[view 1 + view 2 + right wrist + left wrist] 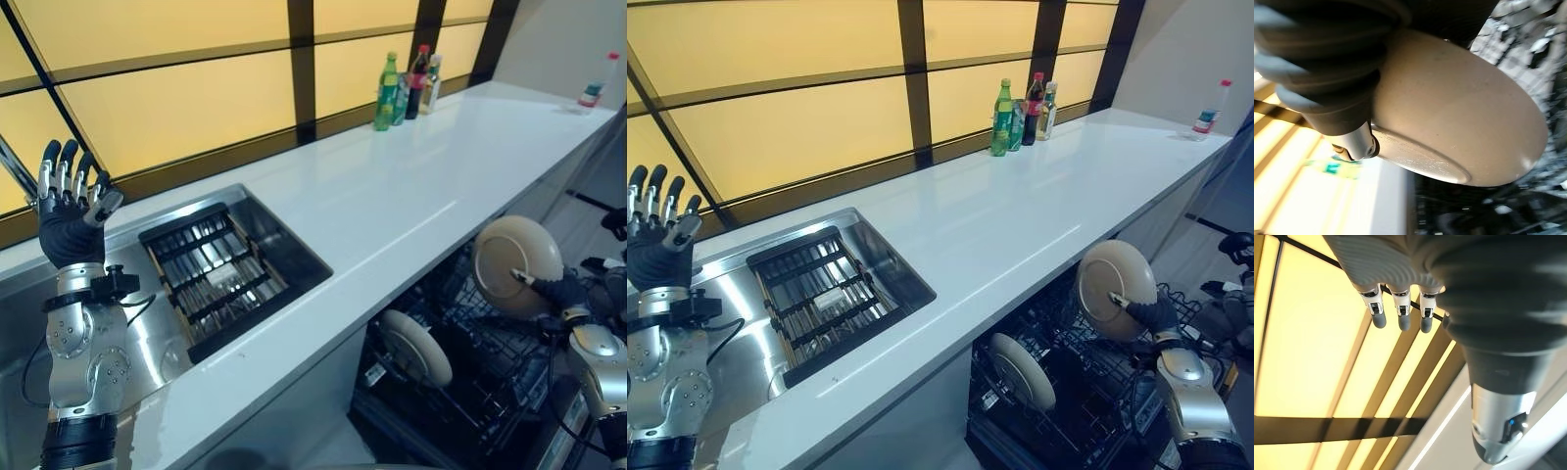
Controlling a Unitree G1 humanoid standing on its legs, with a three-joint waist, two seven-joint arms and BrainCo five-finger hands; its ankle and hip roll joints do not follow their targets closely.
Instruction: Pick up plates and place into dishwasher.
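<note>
Beige plate [517,264] held on edge above the open dishwasher rack [1097,377], pinched at its rim by the right hand [1148,313], thumb across the face. Lower in the same rack, toward the worktop [411,196], a second plate [416,348] standing on edge. Further out, left hand [69,211] raised over the sink [157,333], fingers straight and spread, grasping nothing; dark grid [818,294] lying in the sink, bottles [407,88] grouped at the worktop's far edge by the window.
</note>
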